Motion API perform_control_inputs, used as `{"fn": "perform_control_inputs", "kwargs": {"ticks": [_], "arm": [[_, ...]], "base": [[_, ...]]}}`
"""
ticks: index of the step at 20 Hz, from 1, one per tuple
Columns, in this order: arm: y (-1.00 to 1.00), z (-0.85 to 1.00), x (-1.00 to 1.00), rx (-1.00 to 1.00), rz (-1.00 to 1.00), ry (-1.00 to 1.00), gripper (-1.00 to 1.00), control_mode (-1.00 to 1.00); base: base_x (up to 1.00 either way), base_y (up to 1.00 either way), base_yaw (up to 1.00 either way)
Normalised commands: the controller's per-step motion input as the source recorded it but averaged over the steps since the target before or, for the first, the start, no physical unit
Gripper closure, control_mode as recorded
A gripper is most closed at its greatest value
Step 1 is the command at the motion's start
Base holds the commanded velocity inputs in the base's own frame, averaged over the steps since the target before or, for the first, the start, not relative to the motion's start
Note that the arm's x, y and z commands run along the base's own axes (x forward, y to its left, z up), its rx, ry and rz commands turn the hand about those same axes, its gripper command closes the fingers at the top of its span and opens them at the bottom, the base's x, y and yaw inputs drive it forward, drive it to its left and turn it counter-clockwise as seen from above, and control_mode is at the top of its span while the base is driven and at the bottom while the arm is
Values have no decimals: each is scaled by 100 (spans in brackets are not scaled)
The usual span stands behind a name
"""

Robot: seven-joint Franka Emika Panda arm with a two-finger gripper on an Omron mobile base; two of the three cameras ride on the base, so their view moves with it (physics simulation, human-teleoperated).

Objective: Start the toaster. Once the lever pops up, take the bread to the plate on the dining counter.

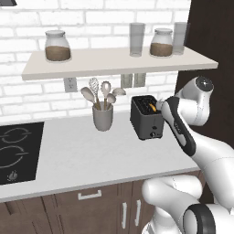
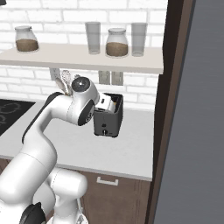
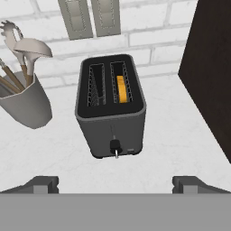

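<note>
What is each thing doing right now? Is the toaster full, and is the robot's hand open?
toaster: upright on the counter, one slot filled, one empty.
bread: standing in the right slot, sunk low.
gripper: open, holding nothing, short of the toaster.
utensil cup: upright, full of spoons.
jars: lidded, on the shelf.

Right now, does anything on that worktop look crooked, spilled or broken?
Nothing stands out. The toaster stands upright with the bread in one slot, and the utensil cup beside it is upright, with no spill on the worktop.
</note>
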Motion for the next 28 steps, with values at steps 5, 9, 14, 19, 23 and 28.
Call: {"fn": "perform_control_inputs", "kwargs": {"ticks": [5,9,14,19,23,28], "arm": [[0,0,0,0,0,0,-100,-100],[0,0,0,0,0,0,-100,-100],[0,0,0,0,0,0,-100,-100],[0,0,0,0,0,0,-100,-100],[0,0,0,0,0,0,-100,-100],[0,0,0,0,0,0,-100,-100]], "base": [[0,0,0],[0,0,0],[0,0,0],[0,0,0],[0,0,0],[0,0,0]]}}
